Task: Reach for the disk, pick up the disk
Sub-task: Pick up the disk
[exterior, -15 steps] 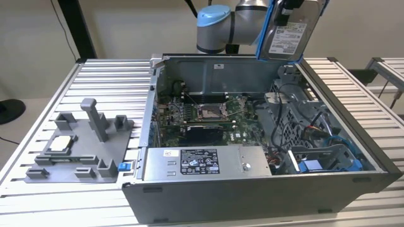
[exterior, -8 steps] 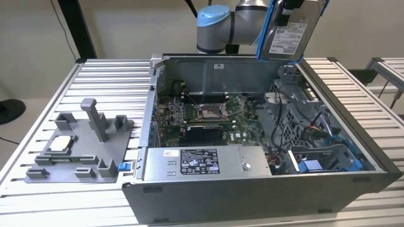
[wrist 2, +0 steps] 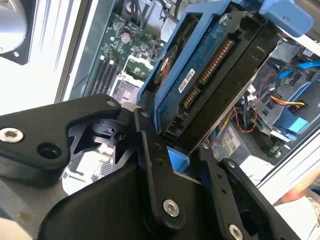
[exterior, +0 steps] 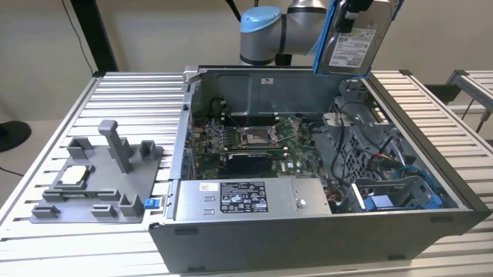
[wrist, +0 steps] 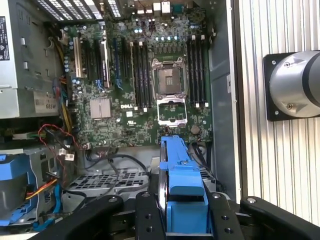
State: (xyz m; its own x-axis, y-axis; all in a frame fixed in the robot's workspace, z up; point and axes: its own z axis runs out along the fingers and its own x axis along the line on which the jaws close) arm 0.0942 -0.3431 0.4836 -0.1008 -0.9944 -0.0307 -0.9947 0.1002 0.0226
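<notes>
The disk, a silver-grey drive with a white label and a blue bracket, hangs upright in the air above the back right corner of the open computer case. My gripper is shut on its upper end. In the second wrist view the black fingers clamp the disk from both sides, and its circuit board and connector show. In the first wrist view the blue bracket of the disk sits between my gripper's two fingers, high over the motherboard.
The case lies open on a slatted metal table, with the motherboard, a labelled grey box and a blue drive bay with cables inside. On the exterior view's left stands a grey fixture holding a small white-silver chip.
</notes>
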